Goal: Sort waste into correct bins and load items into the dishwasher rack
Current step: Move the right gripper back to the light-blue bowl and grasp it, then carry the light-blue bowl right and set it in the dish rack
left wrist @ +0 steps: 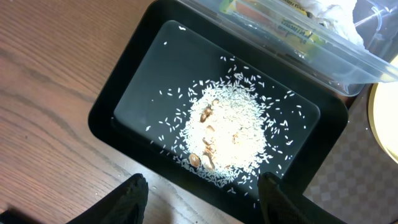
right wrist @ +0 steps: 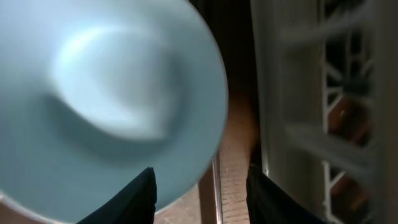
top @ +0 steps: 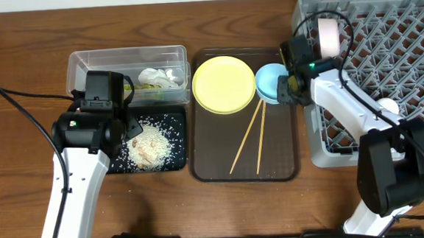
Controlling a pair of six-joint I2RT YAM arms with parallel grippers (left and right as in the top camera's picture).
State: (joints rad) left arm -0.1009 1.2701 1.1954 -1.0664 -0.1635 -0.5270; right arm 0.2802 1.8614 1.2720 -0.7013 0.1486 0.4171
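The clear tub (top: pixel 83 64) holds crumpled white paper (top: pixel 158 76) and a green-yellow wrapper (left wrist: pixel 292 25). The black tray (top: pixel 176 114) holds a heap of rice-like scraps (top: pixel 151 145), which also show in the left wrist view (left wrist: pixel 227 127). My left gripper (top: pixel 128 130) is open and empty over the black tray's near edge (left wrist: pixel 202 199). The yellow plate (top: pixel 223 83), the light blue bowl (top: pixel 270 80) and two chopsticks (top: pixel 246 139) lie on the brown serving tray. My right gripper (top: pixel 289 85) is open at the bowl's right rim (right wrist: pixel 199 193), one finger over the bowl (right wrist: pixel 112 93).
The grey dishwasher rack (top: pixel 412 18) stands at the right, its wall close beside my right gripper (right wrist: pixel 273 74). A white bowl (top: pixel 329 34) stands on edge in the rack, and a small white cup (top: pixel 389 108) shows behind my right arm. The brown serving tray (top: pixel 215 163) lies in the middle.
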